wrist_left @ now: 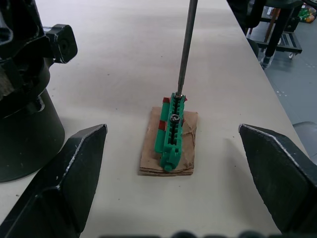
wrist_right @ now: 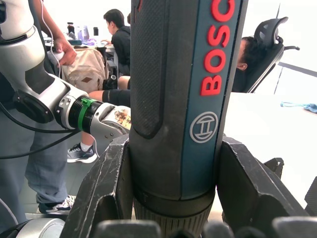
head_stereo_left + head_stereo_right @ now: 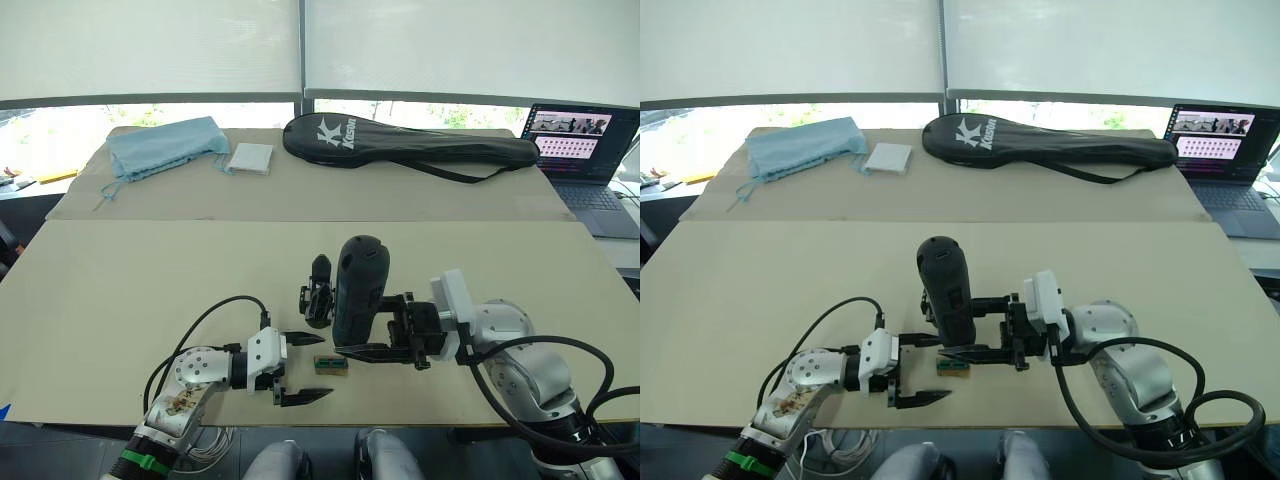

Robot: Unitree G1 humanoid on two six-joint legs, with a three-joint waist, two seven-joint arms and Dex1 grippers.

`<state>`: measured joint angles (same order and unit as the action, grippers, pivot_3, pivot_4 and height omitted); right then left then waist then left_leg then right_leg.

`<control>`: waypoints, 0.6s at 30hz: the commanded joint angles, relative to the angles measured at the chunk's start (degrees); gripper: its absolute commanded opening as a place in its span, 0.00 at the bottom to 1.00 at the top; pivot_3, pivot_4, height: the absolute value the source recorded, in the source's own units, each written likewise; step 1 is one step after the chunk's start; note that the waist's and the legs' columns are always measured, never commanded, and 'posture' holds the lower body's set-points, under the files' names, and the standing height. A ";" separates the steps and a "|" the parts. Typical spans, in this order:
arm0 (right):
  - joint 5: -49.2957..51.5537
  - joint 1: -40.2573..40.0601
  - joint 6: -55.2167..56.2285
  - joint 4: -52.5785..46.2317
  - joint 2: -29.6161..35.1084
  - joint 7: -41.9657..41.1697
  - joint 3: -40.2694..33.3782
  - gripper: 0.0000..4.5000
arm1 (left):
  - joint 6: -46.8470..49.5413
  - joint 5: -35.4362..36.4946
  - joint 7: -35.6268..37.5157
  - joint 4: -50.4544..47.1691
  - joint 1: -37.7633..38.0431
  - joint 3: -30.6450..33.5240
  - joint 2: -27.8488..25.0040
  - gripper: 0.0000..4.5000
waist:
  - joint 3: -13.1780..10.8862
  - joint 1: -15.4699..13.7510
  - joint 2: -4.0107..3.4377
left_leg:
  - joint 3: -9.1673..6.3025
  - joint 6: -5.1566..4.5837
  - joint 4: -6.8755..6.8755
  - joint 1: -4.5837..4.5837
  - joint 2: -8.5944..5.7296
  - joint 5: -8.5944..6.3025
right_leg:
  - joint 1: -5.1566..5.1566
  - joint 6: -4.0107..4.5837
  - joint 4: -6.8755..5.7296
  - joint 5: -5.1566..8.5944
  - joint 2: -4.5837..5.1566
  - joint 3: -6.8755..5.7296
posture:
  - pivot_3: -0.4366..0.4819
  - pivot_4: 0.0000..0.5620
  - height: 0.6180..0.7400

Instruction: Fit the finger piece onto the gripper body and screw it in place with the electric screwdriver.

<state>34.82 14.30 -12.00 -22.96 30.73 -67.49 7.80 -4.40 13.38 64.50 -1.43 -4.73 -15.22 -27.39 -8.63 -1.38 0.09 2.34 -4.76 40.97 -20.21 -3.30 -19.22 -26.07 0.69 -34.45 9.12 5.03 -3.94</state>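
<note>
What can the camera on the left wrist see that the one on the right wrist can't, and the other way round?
The left wrist view shows the open left gripper, and between its jaws a small green plastic piece on a flat cardboard pad, with the thin metal bit touching its top.

The right wrist view shows the right gripper clamped on the tool's body, a BOSCH label, and people seated behind.

Both show the electric screwdriver, each a different part.

Silver jointed arms, white wrist blocks, black pointed pincer fingers, looping black cables, green band
</note>
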 commanded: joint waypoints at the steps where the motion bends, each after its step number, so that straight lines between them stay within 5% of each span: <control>1: -0.01 0.89 1.41 -1.18 -0.14 0.01 -0.87 0.43 | 1.00 -0.82 0.04 1.34 0.81 -1.70 0.16 1.00 | 0.00 0.00 0.00 | 0.00 0.00 0.00 0.00 0.00 0.00 | 0.00 0.00 0.00 0.00 0.00 0.00 | 0.48 0.27 1.00; 18: -1.28 0.96 1.15 -0.66 -0.72 0.31 0.19 0.43 | 0.31 -0.83 0.15 2.24 1.05 -1.52 0.12 1.00 | 0.00 0.00 0.00 | 0.00 0.00 0.00 0.00 0.00 0.00 | 0.00 0.00 0.00 0.00 0.00 0.00 | 0.48 0.27 1.00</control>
<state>33.32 14.67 -11.97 -22.79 30.36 -67.35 8.27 -4.89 13.39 64.54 -1.14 -4.74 -15.22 -27.39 -8.63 -1.38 0.09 2.34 -4.76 40.97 -20.20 -3.30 -19.22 -26.06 0.69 -34.45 9.12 5.03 -3.94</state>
